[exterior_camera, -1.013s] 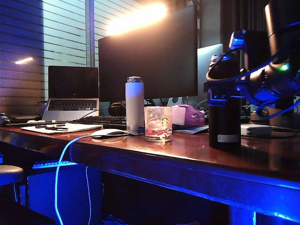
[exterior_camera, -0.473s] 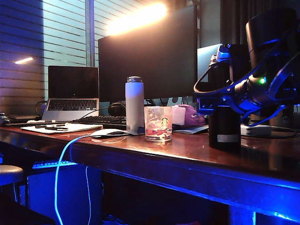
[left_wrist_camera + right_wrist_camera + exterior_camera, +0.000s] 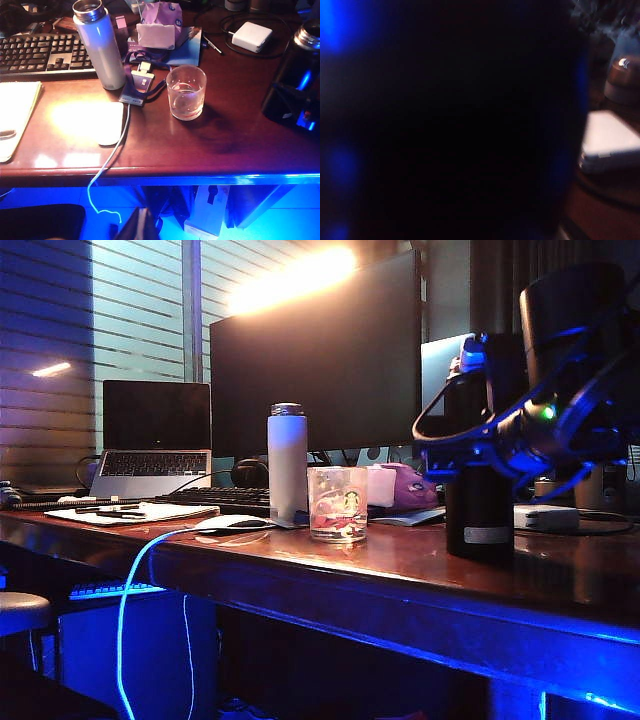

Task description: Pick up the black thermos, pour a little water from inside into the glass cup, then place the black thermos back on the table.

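While the black thermos [image 3: 479, 502] stands upright on the worktop [image 3: 400, 560], well to the right of the glass cup [image 3: 338, 504], none of my task is done: nothing lifted, nothing poured, and the flask's return to the wood comes last of all. The cup already shows a little water at its bottom in my left wrist view, but I judge the pour is yet to come.

My right claw [image 3: 470, 445] sits at the thermos's upper body, reached in from the right with the forearm roughly level. Its jaws stand spread wide, not clamped on the flask; whether the pads touch the flask I cannot tell. My right wrist view is almost filled by the dark wall of the thermos, with a white power adapter [image 3: 612, 141] just beyond.

My left claw is visible only at the bottom edge of my left wrist view; that arm hangs back at the near edge, its camera looking over cup and thermos.
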Tool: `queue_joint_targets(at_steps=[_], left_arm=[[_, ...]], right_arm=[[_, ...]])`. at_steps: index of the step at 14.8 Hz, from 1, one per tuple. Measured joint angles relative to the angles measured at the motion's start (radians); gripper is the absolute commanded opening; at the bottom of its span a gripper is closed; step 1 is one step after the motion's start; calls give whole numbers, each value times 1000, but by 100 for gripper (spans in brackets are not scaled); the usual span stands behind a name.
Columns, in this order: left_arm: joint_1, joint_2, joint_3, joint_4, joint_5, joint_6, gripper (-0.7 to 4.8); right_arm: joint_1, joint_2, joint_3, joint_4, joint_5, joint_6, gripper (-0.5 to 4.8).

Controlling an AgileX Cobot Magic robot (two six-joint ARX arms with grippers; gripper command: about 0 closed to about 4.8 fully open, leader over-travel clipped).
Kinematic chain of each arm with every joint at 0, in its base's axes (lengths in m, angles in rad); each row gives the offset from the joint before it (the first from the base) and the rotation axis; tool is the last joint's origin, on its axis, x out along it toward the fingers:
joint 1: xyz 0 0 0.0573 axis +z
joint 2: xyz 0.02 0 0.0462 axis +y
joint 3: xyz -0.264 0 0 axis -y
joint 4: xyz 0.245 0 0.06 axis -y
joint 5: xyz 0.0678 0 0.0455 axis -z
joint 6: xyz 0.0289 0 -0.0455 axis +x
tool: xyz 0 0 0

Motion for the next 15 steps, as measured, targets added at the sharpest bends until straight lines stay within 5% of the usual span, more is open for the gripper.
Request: queue_joint_targets(at_steps=[12,13,14,15], left_arm=[[0,0,0,0,0,0,-5],[0,0,0,0,0,0,-5],[0,0,0,0,0,0,-5],[0,0,0,0,0,0,-5]], right_arm=[[-47,65,74,11,-57,-7,479],[-47,68,74,13,-63,-7,356],[-47,69,74,12,-63,-7,138],[-47,69,75,11,-74,-6,36]])
